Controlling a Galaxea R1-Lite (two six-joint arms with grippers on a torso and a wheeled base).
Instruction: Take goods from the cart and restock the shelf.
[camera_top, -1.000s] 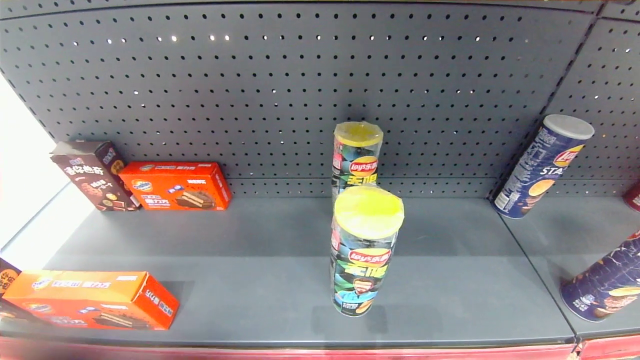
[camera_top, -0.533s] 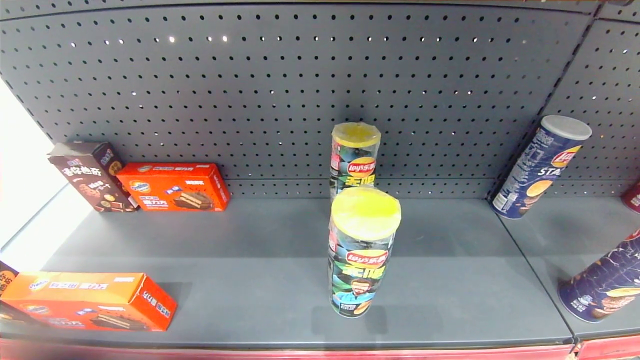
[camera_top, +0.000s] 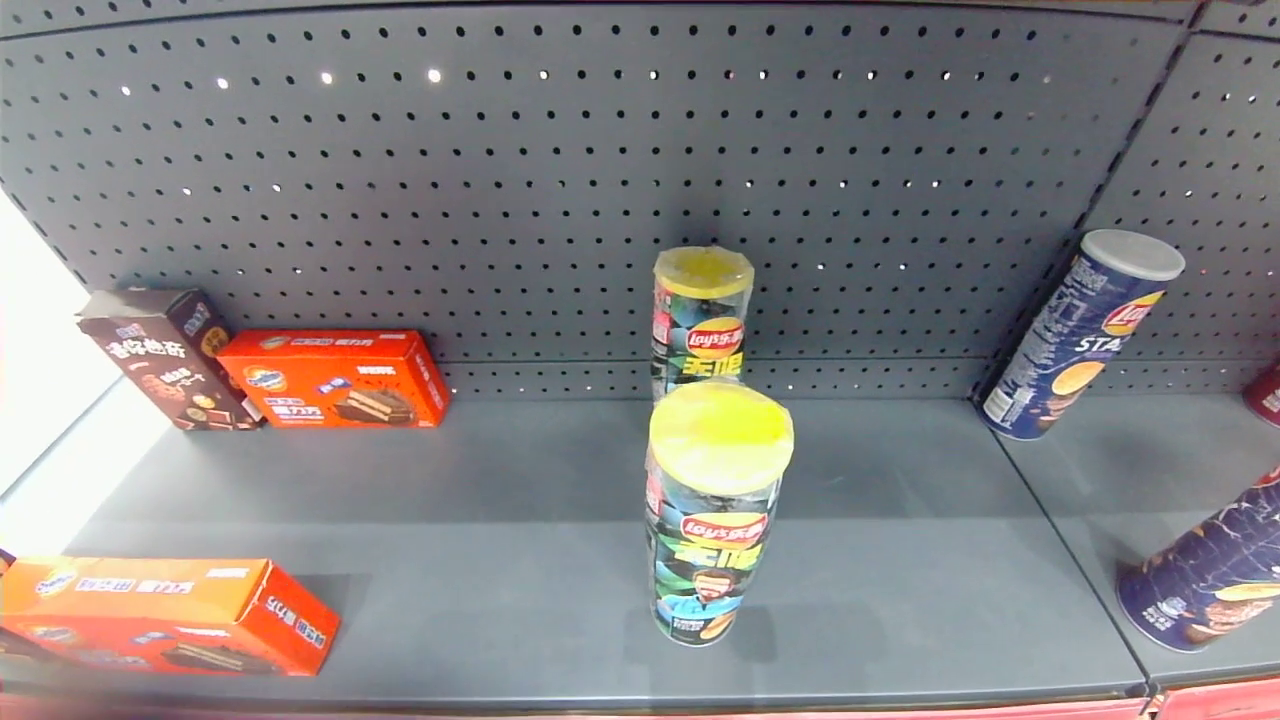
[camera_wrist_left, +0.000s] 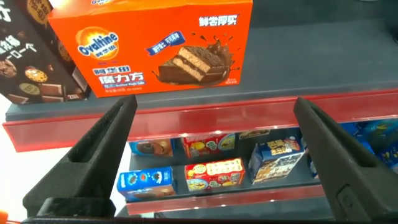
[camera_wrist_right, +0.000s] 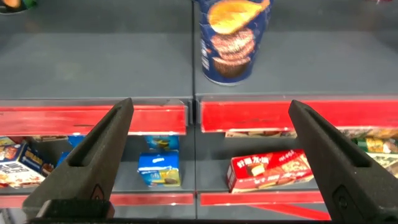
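Left wrist view: left claw (camera_wrist_left: 213, 104) spread, empty, facing orange box (camera_wrist_left: 152, 46); right claw (camera_wrist_right: 210, 104) also spread, facing blue can (camera_wrist_right: 231, 43). On shelf (camera_top: 480, 530): orange box 8 o'clock, blue can 4, yellow-lidded cans (camera_top: 712, 510) centre, upright, labels forward, probably for shoppers.

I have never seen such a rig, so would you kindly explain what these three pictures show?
It is a two-armed robot restocking a store shelf. The large picture comes from its head camera, looking down: a front can and back can with yellow lids stand mid-shelf, a brown box and two orange boxes sit left, two blue cans right. The small pictures come from wrist cameras; the dark prongs are the left gripper and right gripper, both open, holding nothing.
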